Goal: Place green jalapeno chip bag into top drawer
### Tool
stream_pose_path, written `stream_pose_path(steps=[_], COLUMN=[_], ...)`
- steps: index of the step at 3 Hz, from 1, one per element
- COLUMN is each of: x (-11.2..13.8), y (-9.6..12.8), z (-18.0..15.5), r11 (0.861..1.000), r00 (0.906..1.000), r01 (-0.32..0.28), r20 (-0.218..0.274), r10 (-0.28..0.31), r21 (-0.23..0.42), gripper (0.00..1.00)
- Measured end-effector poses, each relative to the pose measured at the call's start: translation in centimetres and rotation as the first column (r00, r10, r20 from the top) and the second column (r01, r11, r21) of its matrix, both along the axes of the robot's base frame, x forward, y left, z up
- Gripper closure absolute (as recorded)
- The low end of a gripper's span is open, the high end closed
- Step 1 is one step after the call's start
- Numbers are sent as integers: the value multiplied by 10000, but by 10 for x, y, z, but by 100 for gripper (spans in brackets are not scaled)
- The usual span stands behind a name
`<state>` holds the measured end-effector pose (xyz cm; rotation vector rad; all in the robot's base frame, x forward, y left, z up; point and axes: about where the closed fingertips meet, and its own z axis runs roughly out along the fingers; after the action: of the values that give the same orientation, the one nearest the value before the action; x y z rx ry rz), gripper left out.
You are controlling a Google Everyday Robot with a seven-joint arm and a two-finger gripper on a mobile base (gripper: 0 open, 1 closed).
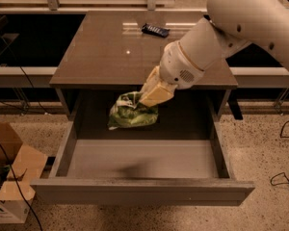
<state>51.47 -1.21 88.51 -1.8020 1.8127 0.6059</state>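
Over the rear part of the pulled-out top drawer point(144, 192), the green jalapeno chip bag point(131, 114) hangs from the gripper point(145, 103), seen against the dark opening beneath the cabinet top point(101, 57). The gripper's pale yellowish fingers point(157, 93) are pressed together on the bag's upper right edge, so the crumpled green and white foil droops down and to the left of them. Whether the bag's lower edge touches anything in the drawer cannot be told; it looks clear of the grey drawer floor nearer the camera.

The arm point(216, 37) comes in from the upper right, crossing over the right part of the brown cabinet top and dipping past its front edge to reach the gripper. The drawer stands wide open, its flat grey front panel nearest the camera and its shallow inside bare, with a soft shadow on the floor near the front.

On the cabinet top, towards the back, a small dark blue packet point(155, 30) lies flat, well apart from the bag. On the speckled floor point(260, 143) to the left sits an open cardboard box point(12, 172), and a black cable point(283, 177) trails at the right
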Motion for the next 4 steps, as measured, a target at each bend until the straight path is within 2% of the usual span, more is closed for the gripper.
stream_pose_path(steps=[1,2,3,4], x=[-25,-31,-30,-31], y=[-5,3,20,21], z=[-45,-107,-147,-147], r11=[9989,9934,9881,9883], r00=[9950,9766,9528,9525], r01=[168,864,1251,1234], r20=[-975,-1905,-2667,-2685], r10=[-211,-995,-1448,-1434], r21=[-444,-761,-897,-902], gripper=[100,89,67,36])
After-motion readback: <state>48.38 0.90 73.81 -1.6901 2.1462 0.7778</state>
